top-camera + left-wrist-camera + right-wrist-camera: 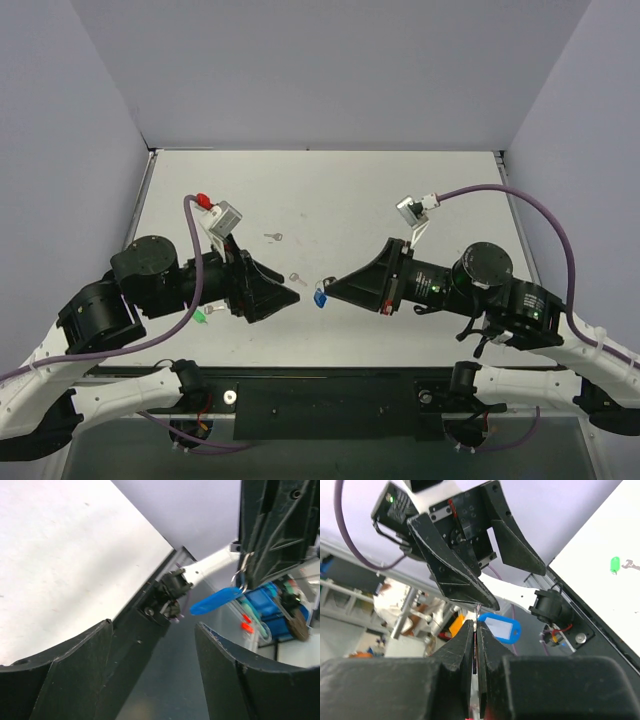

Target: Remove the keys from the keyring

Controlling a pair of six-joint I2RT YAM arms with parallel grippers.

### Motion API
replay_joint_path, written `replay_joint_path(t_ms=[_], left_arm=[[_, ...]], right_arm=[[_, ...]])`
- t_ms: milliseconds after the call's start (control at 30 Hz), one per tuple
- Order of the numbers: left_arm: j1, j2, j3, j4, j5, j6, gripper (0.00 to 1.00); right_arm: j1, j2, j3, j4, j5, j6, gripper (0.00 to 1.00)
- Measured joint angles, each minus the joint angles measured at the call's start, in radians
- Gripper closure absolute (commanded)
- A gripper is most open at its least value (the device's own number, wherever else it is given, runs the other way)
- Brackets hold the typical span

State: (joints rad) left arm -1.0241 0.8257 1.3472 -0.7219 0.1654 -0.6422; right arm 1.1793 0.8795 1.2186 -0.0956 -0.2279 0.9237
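Pinching the thin metal ring (477,612) edge-on, the right fingers (461,647) are clenched flat against each other. That suits a wire loop that would slip out of any looser hold. The blue key tag (501,628) dangles free just beyond their tips, lifted off the surface (350,200). Holding the ring rather than the tag leaves the plastic and the rest of the loop open to the other arm, which looks like the reason for the grip. Facing them tip to tip, the left fingers (465,580) are released and spread wide, holding nothing. From the left wrist the tag (215,600) shows beyond the tip of one of them, farther off, untouched. I read this as a stance for reaching in or backing off, not a grasp. A tiny silver key (297,279) lies loose on the surface just beside the two sets of tips, apart from the ring. No key can be seen hanging on the ring itself. Farther back a second small key (273,237) lies alone, and a green tag (200,315) with a pale metal piece beside it sits by the left arm, well apart from the work.
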Motion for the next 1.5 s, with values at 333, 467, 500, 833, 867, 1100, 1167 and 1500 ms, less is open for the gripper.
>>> replay_joint_path(t_ms=[333, 467, 500, 833, 867, 1100, 1167, 1500], left_arm=[[-0.01, -0.007, 0.038, -0.034, -0.227, 0.156, 0.24], [-0.011, -0.043, -0.018, 0.011, -0.268, 0.281, 0.24], [-0.011, -0.05, -0.024, 0.018, -0.27, 0.315, 0.24], [-0.011, -0.05, -0.018, 0.103, -0.155, 0.411, 0.28], [-0.011, -0.04, 0.002, 0.099, -0.128, 0.405, 0.28], [-0.011, -0.01, 0.083, 0.087, 0.036, 0.336, 0.32], [-0.011, -0.011, 0.083, 0.086, 0.077, 0.306, 0.36], [-0.011, -0.012, 0.109, 0.092, 0.228, 0.164, 0.36]], right_arm=[[-0.11, 0.028, 0.019, -0.046, 0.027, 0.293, 1.0], [-0.128, 0.053, 0.018, -0.051, 0.0, 0.365, 1.0], [-0.132, 0.06, 0.018, -0.051, -0.013, 0.385, 1.0], [-0.14, 0.097, 0.005, -0.005, -0.113, 0.478, 1.0], [-0.143, 0.097, 0.004, 0.002, -0.121, 0.484, 1.0], [-0.145, 0.1, 0.004, 0.025, -0.18, 0.449, 1.0], [-0.149, 0.098, 0.006, 0.013, -0.198, 0.391, 1.0], [-0.177, -0.03, 0.006, -0.111, -0.304, -0.028, 1.0]])
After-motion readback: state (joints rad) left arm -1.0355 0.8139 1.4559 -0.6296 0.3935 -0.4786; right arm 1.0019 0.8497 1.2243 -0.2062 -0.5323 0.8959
